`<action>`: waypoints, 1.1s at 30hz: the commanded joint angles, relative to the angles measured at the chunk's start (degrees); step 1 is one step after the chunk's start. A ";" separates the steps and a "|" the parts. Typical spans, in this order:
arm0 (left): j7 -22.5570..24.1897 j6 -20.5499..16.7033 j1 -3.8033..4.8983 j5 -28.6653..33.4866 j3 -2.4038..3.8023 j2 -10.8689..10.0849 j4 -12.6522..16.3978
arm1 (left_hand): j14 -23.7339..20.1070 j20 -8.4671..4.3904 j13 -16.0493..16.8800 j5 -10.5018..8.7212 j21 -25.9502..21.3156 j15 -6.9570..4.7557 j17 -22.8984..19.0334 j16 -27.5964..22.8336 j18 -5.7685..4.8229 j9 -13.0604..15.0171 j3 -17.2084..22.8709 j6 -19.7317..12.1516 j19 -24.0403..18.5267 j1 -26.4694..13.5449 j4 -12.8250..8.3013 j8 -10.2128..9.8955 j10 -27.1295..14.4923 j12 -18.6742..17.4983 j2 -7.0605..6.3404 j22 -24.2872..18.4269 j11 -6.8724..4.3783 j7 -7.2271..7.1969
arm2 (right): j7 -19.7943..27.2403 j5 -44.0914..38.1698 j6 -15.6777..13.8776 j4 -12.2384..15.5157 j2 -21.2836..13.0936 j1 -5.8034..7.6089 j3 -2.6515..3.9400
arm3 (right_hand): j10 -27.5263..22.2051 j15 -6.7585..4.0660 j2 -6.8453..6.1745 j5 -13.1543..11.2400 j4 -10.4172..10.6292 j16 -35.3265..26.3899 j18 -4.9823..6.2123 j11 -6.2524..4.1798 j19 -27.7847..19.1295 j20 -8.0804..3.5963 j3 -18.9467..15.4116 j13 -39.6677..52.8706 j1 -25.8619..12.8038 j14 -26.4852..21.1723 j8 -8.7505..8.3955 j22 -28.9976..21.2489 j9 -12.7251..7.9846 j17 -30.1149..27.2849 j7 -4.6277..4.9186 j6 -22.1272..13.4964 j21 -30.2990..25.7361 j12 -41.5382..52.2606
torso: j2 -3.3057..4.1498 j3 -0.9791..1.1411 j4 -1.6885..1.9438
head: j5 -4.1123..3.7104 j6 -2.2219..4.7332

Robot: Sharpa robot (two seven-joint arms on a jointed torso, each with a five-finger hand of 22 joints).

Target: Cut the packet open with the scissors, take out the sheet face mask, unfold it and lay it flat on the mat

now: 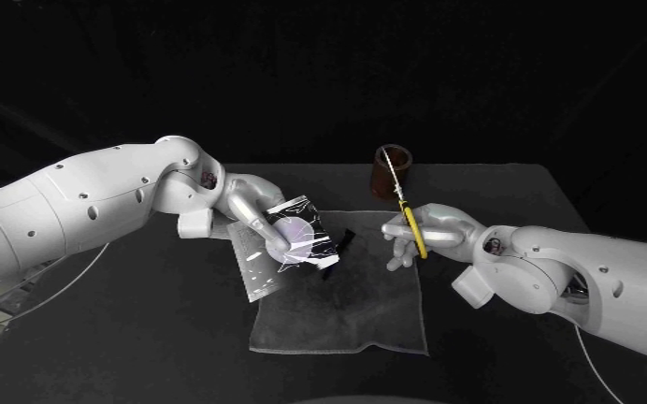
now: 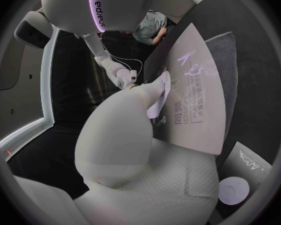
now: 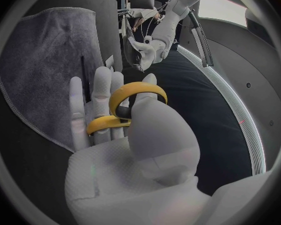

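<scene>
Mat [image 1: 344,315], grey, lies nearest on the black table [image 1: 135,329]. Over its far left corner the left hand [image 1: 250,203] grips the packet [image 1: 286,243], and the right hand [image 1: 438,231] is closed round the yellow-handled scissors [image 1: 415,231]. Their blades point toward the brown cup [image 1: 393,175] beyond.

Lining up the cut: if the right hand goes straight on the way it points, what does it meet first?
The right hand, holding the scissors, would likely meet the packet in the left hand over the mat; heights are unclear.
</scene>
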 commanded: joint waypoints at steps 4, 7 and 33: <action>1.53 -0.48 0.01 0.52 0.03 -0.19 0.31 | -0.20 0.07 0.10 0.22 0.04 -0.17 0.04 0.15 0.64 2.21 0.20 0.26 -0.06 -0.07 -0.31 0.13 0.45 0.17 0.46 -0.02 -0.36 0.03 | 1.53 -3.73 -0.85 0.51 -0.72 0.65 0.08 | 1.13 -0.19 8.59 0.11 -1.06 -0.47 5.08 -0.76 -0.10 -0.01 -1.51 -0.26 9.84 0.01 -1.11 -0.10 -0.19 0.20 0.07 0.46 -0.44 -0.92 | 0.03 -0.03 0.01 | -0.32 0.30; 1.51 -0.42 0.01 0.53 0.03 -0.20 0.35 | -0.20 0.07 0.10 0.22 0.04 -0.17 0.04 0.15 0.64 2.21 0.20 0.26 -0.06 -0.07 -0.31 0.13 0.45 0.17 0.46 -0.02 -0.36 0.03 | 1.61 -4.39 -1.00 0.58 -0.97 0.94 0.08 | 1.17 -0.19 8.60 0.11 -1.26 -0.54 5.08 -0.76 -0.10 -0.01 -1.52 -0.32 10.01 0.03 -1.32 -0.10 -0.22 0.24 0.07 0.53 -0.45 -1.09 | 0.04 -0.02 0.08 | -0.42 0.39; 1.25 -0.32 0.00 0.45 0.03 -0.29 0.80 | -0.28 0.09 0.17 0.22 0.06 -0.16 0.17 0.13 0.65 2.38 0.24 0.21 -0.12 -0.13 -0.42 0.09 0.41 0.14 0.50 -0.03 -0.34 0.05 | -0.60 -15.99 -1.52 0.09 -1.65 2.41 0.08 | -0.94 1.17 8.50 0.12 -4.51 -4.22 5.00 0.82 -1.20 0.53 -1.73 -3.36 11.65 -1.87 -8.41 -0.45 -2.46 0.23 1.82 0.16 -1.37 -8.35 | 0.00 0.01 -0.07 | -0.96 1.11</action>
